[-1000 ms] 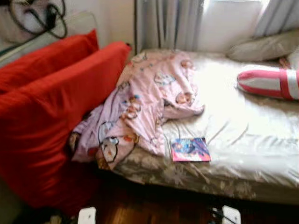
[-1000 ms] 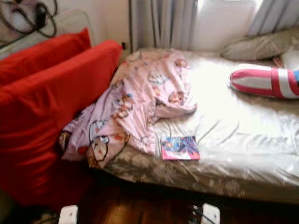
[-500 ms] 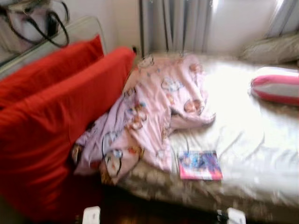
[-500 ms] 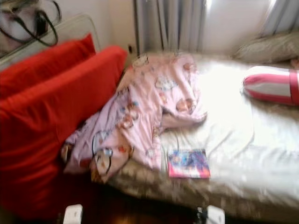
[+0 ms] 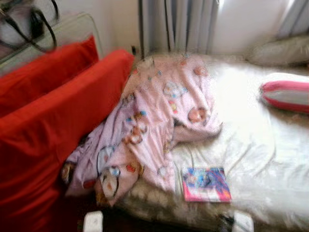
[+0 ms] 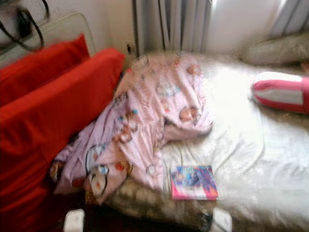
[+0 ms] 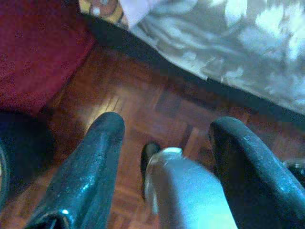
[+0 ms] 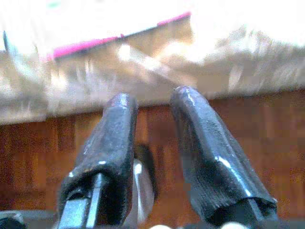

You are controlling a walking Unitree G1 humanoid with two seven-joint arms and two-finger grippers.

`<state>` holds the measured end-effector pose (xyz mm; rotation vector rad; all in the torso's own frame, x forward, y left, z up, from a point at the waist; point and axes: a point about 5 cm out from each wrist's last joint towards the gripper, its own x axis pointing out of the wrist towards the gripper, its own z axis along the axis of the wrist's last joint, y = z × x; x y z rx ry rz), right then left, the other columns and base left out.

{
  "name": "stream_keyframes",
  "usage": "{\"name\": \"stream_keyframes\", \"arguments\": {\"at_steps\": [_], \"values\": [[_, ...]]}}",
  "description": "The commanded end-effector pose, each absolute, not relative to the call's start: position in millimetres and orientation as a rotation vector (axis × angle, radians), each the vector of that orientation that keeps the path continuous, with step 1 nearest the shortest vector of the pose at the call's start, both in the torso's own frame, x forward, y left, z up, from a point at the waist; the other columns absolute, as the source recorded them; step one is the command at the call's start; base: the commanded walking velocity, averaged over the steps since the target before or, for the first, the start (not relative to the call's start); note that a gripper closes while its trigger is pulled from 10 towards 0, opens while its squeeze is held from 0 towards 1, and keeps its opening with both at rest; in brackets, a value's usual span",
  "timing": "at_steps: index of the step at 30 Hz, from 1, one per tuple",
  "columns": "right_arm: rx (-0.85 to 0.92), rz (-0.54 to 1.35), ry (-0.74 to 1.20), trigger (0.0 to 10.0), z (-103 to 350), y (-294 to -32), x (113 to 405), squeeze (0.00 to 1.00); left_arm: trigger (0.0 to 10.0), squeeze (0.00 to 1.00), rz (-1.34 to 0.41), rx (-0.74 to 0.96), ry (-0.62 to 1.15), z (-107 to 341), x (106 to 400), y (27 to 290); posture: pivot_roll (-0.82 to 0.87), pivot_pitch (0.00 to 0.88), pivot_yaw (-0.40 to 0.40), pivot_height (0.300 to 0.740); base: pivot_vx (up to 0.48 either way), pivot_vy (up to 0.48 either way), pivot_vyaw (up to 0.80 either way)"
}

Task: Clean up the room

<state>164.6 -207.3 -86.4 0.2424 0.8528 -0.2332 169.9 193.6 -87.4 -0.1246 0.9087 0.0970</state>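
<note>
Soft motion blur throughout, window glare perhaps washing out the bedsheet.

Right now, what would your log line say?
facing bed | pink blanket rumpled | book near edge | left hand open, low | right hand open, low

The 2 head views look forward and down from standing height at a bed, both blurred. They share nearly the same scene: a pink blanket at the centre, red cushions filling the left of the frame, a book at lower centre, a striped pillow at the right edge. The right eye view sits slightly further right, so everything shifts a little left in it.

The left wrist view looks steeply down, close, along the left gripper at the wood floor, with the bed's patterned edge in the upper right of the frame.

The right wrist view looks along the right gripper, low and near, at the bed's side, with the book's pink edge at the top of the frame.
</note>
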Motion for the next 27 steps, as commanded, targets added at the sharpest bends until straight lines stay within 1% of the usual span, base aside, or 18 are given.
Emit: {"name": "stream_keyframes", "arguments": {"at_steps": [1,5,17,27], "values": [[0.269,-0.227,0.854,10.0,-87.4,-198.1,165.9,0.0,10.0,0.0,0.121,-0.106,0.928,-88.4,164.1,205.0,0.02,0.051,0.003,0.74,0.259,0.0,0.0],[0.271,-0.224,0.849,10.0,-86.7,-198.2,167.5,0.0,10.0,0.0,0.123,-0.106,0.926,-88.2,164.5,205.0,0.02,0.062,0.001,0.74,0.257,0.0,0.0],[0.27,-0.22,0.847,10.0,-86.2,-198.0,168.6,0.0,10.0,0.0,0.117,-0.097,0.923,-87.8,165.3,204.9,0.03,0.074,-0.001,0.74,0.0,0.0,0.0],[0.268,-0.219,0.847,10.0,-86.1,-198.8,168.6,0.0,10.0,0.0,0.108,-0.093,0.916,-87.1,166.7,204.7,0.03,0.085,0.0,0.74,0.0,-0.463,0.0]]}}
